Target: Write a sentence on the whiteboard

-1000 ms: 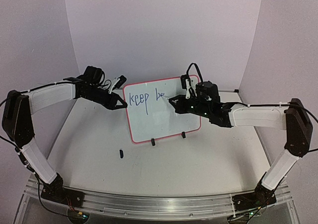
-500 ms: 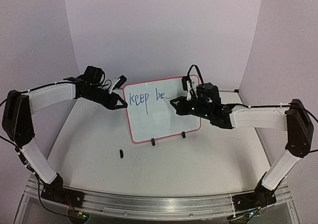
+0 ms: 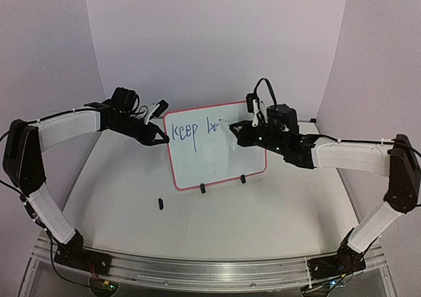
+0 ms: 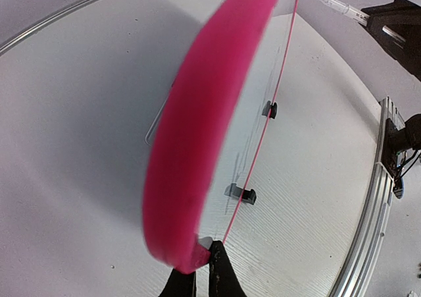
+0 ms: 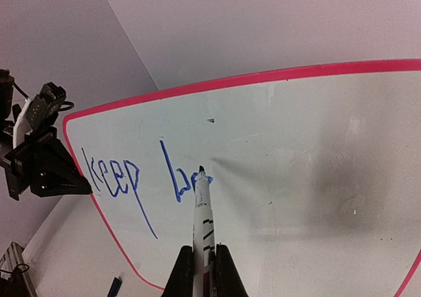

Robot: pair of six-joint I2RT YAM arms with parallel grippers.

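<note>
The whiteboard (image 3: 217,162) stands upright on two black clip feet at mid-table, red-bordered. The sentence (image 3: 193,130) reads "keep be" in blue near its top left. My left gripper (image 3: 161,139) is shut on the board's left edge; in the left wrist view (image 4: 200,261) its jaws pinch the pink border (image 4: 197,139). My right gripper (image 3: 242,134) is shut on a white marker (image 5: 202,208). The marker tip is near the "e" of "be", just off the board (image 5: 302,152). The sentence (image 5: 125,175) also shows in the right wrist view.
A small dark marker cap (image 3: 160,203) lies on the table in front of the board's left corner. The clip feet (image 3: 202,188) stand at the board's lower edge. Purple walls close in behind and at both sides.
My right gripper has moved a little right and up with the marker, and the "e" after "b" has grown. The left gripper and the board have not moved.
</note>
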